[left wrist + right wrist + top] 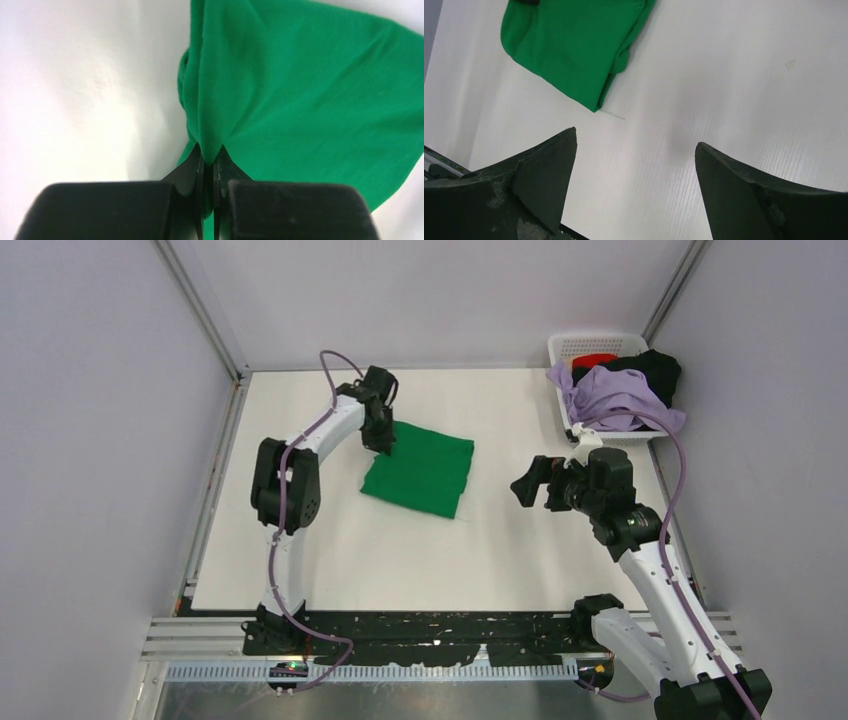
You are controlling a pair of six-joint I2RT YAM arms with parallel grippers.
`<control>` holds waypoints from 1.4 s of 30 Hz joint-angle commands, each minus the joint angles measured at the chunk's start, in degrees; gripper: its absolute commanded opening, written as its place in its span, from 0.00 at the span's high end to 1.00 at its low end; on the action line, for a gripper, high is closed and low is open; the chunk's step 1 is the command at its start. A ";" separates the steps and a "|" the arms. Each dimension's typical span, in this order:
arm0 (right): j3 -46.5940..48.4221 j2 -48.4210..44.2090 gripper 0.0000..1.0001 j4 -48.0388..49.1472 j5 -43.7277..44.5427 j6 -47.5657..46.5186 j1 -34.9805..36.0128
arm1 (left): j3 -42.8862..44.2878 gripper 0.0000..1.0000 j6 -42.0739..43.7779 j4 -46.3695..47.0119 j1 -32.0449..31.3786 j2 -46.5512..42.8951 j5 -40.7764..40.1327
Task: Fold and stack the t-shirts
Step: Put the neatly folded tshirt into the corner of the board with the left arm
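Observation:
A bright green t-shirt lies folded into a rough rectangle on the white table, left of centre. My left gripper is at its far left edge, shut on a pinched ridge of the green cloth. The cloth rises into a crease between the fingers. My right gripper hovers to the right of the shirt, open and holding nothing. In the right wrist view the green t-shirt sits at the upper left, well ahead of the fingertips. Lavender, black and red t-shirts are heaped at the back right.
A white slotted basket stands in the back right corner under the heap of shirts, close behind my right arm. Grey walls close in the table on the left, right and back. A black rail runs along the near edge.

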 commanded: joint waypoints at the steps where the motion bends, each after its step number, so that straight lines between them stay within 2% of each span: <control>1: 0.29 -1.02 0.05 0.97 4.76 -1.33 -0.35 | 7.91 1.00 4.47 -4.28 4.31 1.90 -11.84; 5: 0.02 -1.19 0.05 2.24 6.57 -1.57 -0.45 | 17.15 1.00 4.60 -5.68 8.59 7.39 -12.14; 9: -0.37 -0.75 0.05 3.22 6.25 -1.75 -0.76 | 30.05 1.00 3.41 -7.53 13.15 14.93 -7.38; 12: -0.48 -0.69 0.05 3.25 6.86 -1.89 -0.96 | 37.79 1.00 5.96 -8.58 15.65 18.29 -6.58; 17: -0.99 0.68 0.05 3.37 7.21 -1.91 -1.03 | 35.84 1.00 11.56 -7.23 19.43 14.51 -4.35; 20: -0.65 1.85 0.05 2.90 6.75 -1.98 -1.11 | 34.83 1.00 14.39 -6.22 21.16 12.56 -6.76; 28: -0.69 2.33 0.05 2.39 7.66 -1.93 -1.14 | 40.02 1.00 20.02 -4.25 26.40 15.51 -9.06; 32: -0.66 2.36 0.04 1.58 7.08 -1.74 -1.14 | 39.94 1.00 21.95 -0.43 27.28 16.25 -14.35; 39: -0.28 1.34 0.05 0.37 8.71 -1.47 -1.15 | 41.99 1.00 24.22 6.00 30.13 18.35 -17.28; 42: -0.24 1.14 0.05 -0.22 9.51 -1.39 -1.14 | 41.89 1.00 25.80 10.35 30.71 19.05 -22.10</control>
